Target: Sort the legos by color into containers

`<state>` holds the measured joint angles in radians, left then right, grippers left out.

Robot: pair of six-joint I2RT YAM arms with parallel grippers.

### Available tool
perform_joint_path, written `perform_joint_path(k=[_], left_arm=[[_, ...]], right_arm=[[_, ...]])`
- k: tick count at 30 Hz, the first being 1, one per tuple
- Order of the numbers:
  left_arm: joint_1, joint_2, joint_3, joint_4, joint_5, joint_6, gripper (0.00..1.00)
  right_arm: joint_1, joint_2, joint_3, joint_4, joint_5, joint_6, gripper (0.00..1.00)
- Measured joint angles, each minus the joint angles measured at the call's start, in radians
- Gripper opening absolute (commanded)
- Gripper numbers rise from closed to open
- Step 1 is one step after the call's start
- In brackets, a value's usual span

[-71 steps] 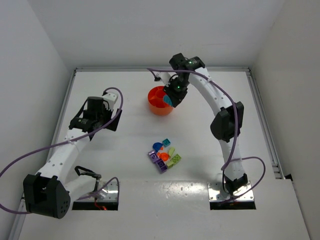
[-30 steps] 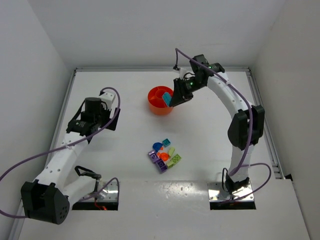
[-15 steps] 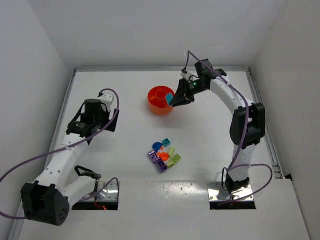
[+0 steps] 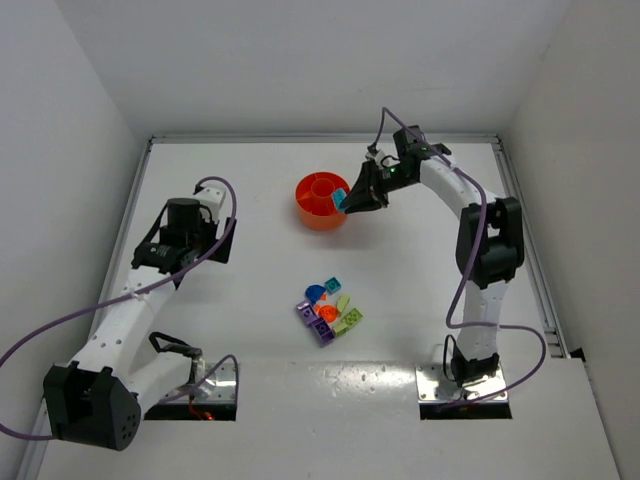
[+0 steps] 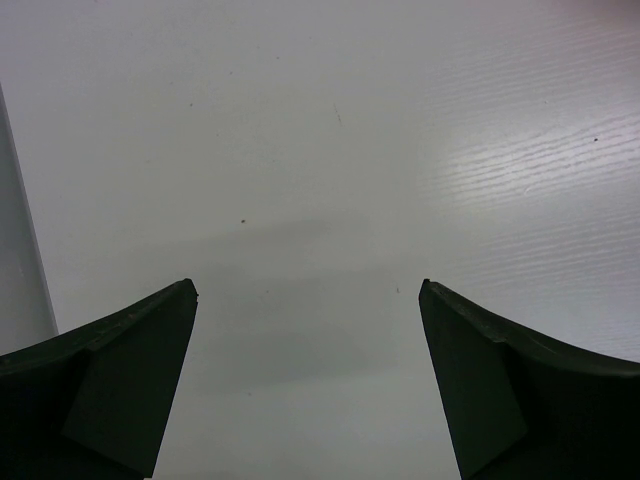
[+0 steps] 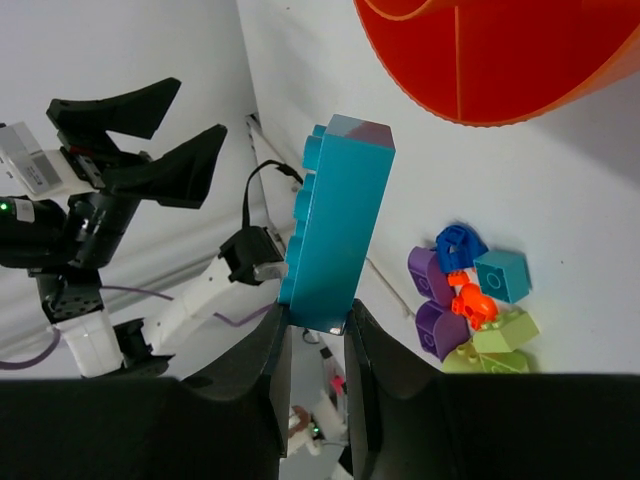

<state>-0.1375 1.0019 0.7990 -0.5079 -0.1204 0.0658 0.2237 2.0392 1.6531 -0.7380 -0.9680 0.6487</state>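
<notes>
Top view bright, even; shadows soft, short. Left wrist: glare on bench [image 5: 540, 140] upper rt, left pincer [image 5: 308, 295] dark, blurry. Right wrist sharp, bottom edge dark.

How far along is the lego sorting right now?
Done: nothing that shows; the visible tray sections hold no pieces. In hand: the right gripper clamps a teal brick by the tray's rim. To do: the pile on the table is unsorted, and the left gripper hangs open, empty.

White table [image 4: 250, 290] (glossy) inside plain white walls [image 4: 300, 60]
</notes>
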Motion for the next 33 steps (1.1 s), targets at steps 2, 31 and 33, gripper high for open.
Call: perform_joint_path(k=[2, 31, 33], left_arm=[[0.000, 0.000, 0.000, 0.000, 0.000, 0.000, 1.00], [0.000, 0.017, 0.000, 0.000, -0.008, -0.004, 1.00], [0.000, 0.017, 0.000, 0.000, -0.008, -0.004, 1.00]], right_arm=[[0.000, 0.011, -0.004, 0.006, -0.011, 0.010, 0.00], [-0.015, 0.135, 0.002, 0.088, -0.060, 0.088, 0.26], [-0.018, 0.136, 0.014, 0.101, -0.065, 0.096, 0.34]])
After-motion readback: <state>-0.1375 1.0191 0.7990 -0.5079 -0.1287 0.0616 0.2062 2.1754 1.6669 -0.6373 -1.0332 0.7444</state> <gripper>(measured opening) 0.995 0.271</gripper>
